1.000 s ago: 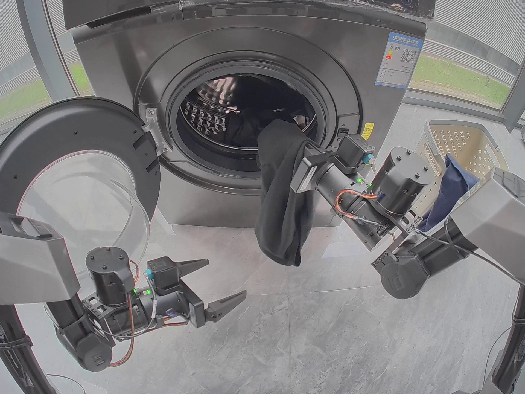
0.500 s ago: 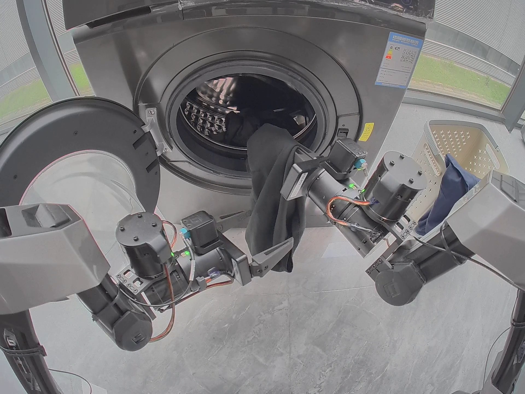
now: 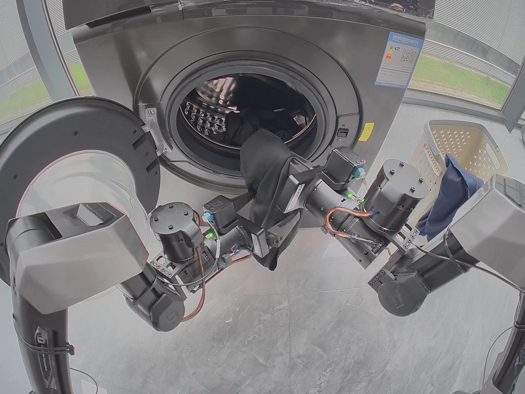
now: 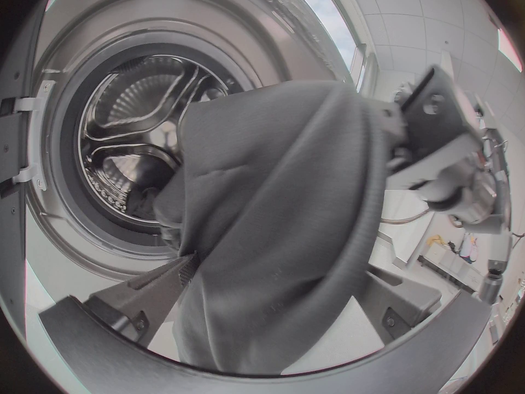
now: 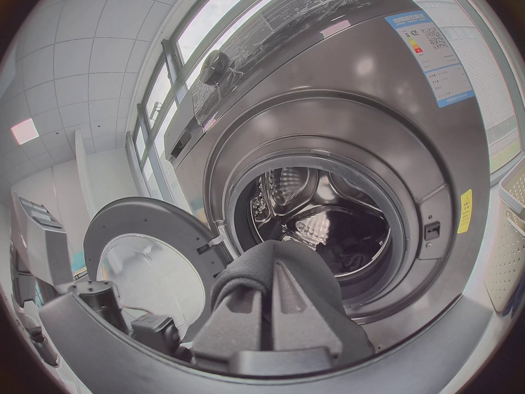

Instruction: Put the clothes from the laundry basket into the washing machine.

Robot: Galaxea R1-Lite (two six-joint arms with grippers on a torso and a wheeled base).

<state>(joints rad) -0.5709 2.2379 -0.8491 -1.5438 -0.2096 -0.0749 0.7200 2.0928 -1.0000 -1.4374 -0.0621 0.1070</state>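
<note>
**Dangling at the drum's lip, a black garment is one slip from the floor**

A black fabric garment hangs draped over the right gripper, whose fingers are pressed together on a fold of it. It sits just in front of the lower right edge of the opening of a grey front-loading washing machine. Its top appears to lean over the lip towards the shiny perforated steel drum, but most of its length hangs outside, below the rim. The left gripper sits beneath with jaws apart, one finger either side of the hanging tail, gripping nothing.

Released here, the tail's weight would likely drag the whole piece out onto the grey marbled tile floor. A shallow bite by the left gripper could catch only a thin fold that slides free. The two grippers are so near each other that a lift or push could knock them together. A trailing end left across the lip would later foul the door.

That round grey glass-centred door stands swung wide at the machine's left front, close behind the left arm, leaving it little room. Dark laundry lies in the drum's bottom. By the machine's right front corner stands a cream perforated plastic laundry basket, a navy blue cloth hung over its near rim, with the right arm between basket and opening
</note>
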